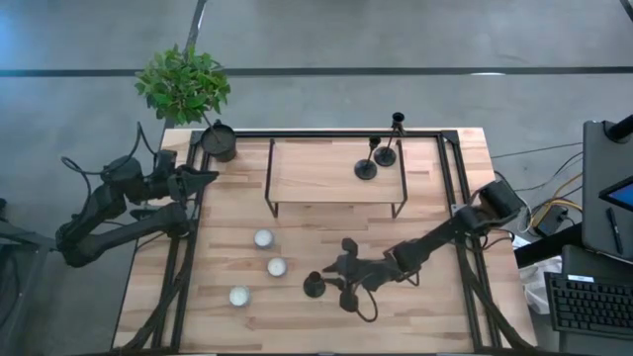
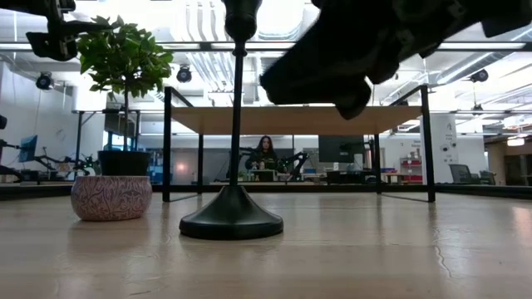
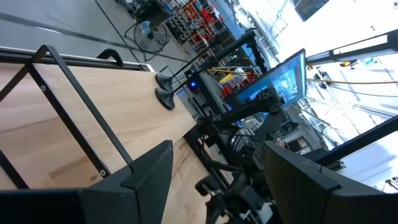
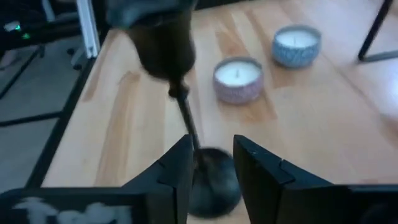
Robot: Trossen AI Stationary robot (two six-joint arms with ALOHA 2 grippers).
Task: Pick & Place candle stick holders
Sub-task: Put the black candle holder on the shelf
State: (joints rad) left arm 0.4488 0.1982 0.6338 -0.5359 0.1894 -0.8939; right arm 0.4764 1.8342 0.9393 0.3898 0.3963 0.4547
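Note:
One black candle stick holder (image 1: 314, 287) stands upright on its round base (image 2: 231, 220) near the table's front edge. Its thin stem rises to a small cup (image 4: 165, 43). My right gripper (image 4: 212, 168) is open just right of it and above the table. The holder's base (image 4: 211, 183) shows beyond the gap between the fingers, and in the low view the gripper (image 2: 353, 83) hangs clear of the stem. Two more holders (image 1: 366, 168) (image 1: 386, 153) stand on the raised wooden shelf (image 1: 326, 178). My left gripper (image 1: 203, 178) waits open at the table's far left.
Three small candle pots (image 1: 263, 238) (image 1: 277, 266) (image 1: 239, 296) sit left of the near holder. A black pot with a green plant (image 1: 220, 141) stands at the far left corner. The shelf's black frame legs (image 1: 269, 203) and the table's black rails (image 1: 450, 198) border the work area.

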